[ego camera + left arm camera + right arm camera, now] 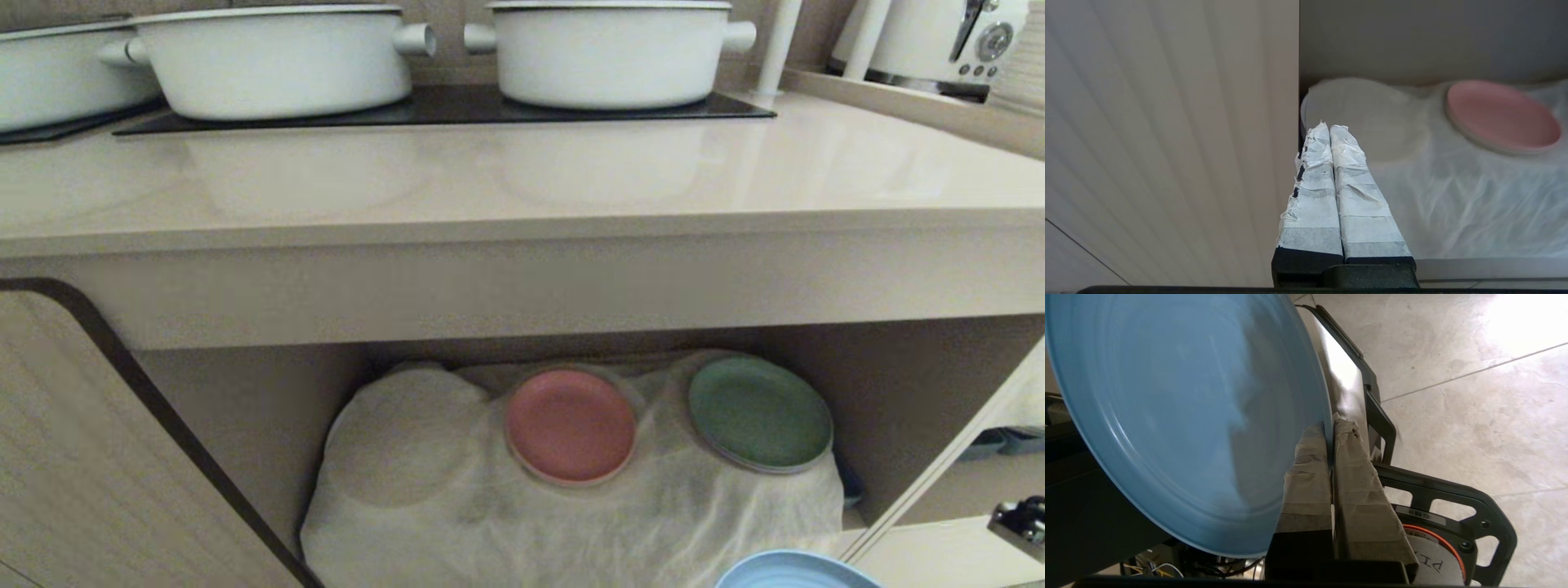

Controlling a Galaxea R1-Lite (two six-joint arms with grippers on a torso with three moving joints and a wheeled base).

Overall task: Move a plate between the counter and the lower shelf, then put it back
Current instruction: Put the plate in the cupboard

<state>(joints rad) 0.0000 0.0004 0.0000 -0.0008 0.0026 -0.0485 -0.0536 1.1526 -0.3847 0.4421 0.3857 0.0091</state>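
The light blue plate (1180, 412) hangs tilted on edge in my right gripper (1329, 426), whose taped fingers are shut on its rim. In the head view only the plate's top edge (796, 569) shows at the bottom, in front of the lower shelf (571, 506) and below the counter (522, 180). White wrinkled cloth covers the shelf floor. My left gripper (1329, 127) is shut and empty, pointing at the shelf's left edge beside a cabinet panel.
A pink plate (570, 425) and a green plate (759, 413) lie on the shelf cloth. Three white pots (608, 51) stand on the black hob (441, 106). A wood-grain door (90, 457) stands left. My base frame (1437, 494) and floor lie under the plate.
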